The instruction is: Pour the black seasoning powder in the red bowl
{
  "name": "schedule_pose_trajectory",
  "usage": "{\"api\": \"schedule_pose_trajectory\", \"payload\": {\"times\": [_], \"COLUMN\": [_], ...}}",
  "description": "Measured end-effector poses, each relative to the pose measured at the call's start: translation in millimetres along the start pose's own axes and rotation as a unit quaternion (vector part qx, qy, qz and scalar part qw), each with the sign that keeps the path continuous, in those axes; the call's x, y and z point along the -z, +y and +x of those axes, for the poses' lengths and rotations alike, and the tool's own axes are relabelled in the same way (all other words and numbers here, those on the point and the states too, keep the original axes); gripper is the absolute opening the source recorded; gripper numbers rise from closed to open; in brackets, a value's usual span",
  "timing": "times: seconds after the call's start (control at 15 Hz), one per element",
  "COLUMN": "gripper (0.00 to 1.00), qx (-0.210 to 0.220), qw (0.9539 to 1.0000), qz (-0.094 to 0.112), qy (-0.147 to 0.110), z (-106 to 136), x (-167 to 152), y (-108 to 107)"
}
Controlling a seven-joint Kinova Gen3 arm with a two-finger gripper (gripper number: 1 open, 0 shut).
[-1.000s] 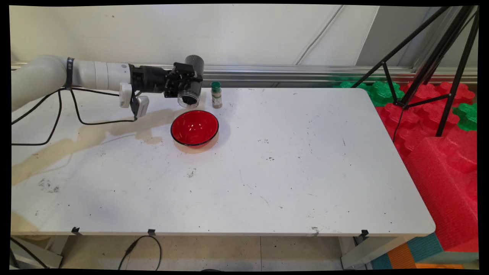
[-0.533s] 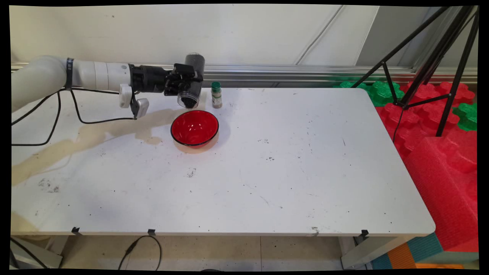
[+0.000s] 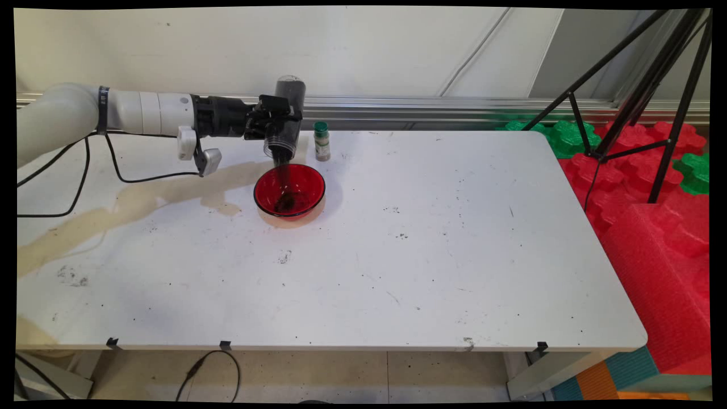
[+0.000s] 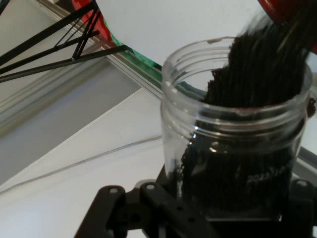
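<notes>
My gripper [image 3: 281, 124] is shut on a clear plastic jar [image 3: 285, 116] of dark grains, held tipped mouth-down over the red bowl [image 3: 289, 190] at the table's back left. A dark stream falls from the jar's mouth into the bowl, where a small dark heap [image 3: 284, 201] lies. In the hand view the jar [image 4: 233, 148] fills the frame above the linkage, its open threaded mouth [image 4: 237, 82] spilling black grains toward the bowl's red edge [image 4: 277, 10].
A small green-capped spice bottle [image 3: 322, 141] stands just right of the jar, behind the bowl. A brownish stain [image 3: 142, 199] runs across the table's left part. A black tripod [image 3: 642, 91] and red and green foam blocks [image 3: 653, 187] stand beyond the table's right edge.
The jar has tipped further, mouth down. Dark grains now pour into the bowl, which was clean red before. The arm itself has barely shifted.
</notes>
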Motion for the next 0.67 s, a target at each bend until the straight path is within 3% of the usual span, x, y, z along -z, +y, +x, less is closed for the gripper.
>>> {"api": "schedule_pose_trajectory", "payload": {"times": [0.67], "gripper": [0.00], "qx": [-0.020], "qw": [0.9998], "qz": [0.003], "qy": [-0.004], "z": [1.5], "x": [1.2], "y": [-1.6]}}
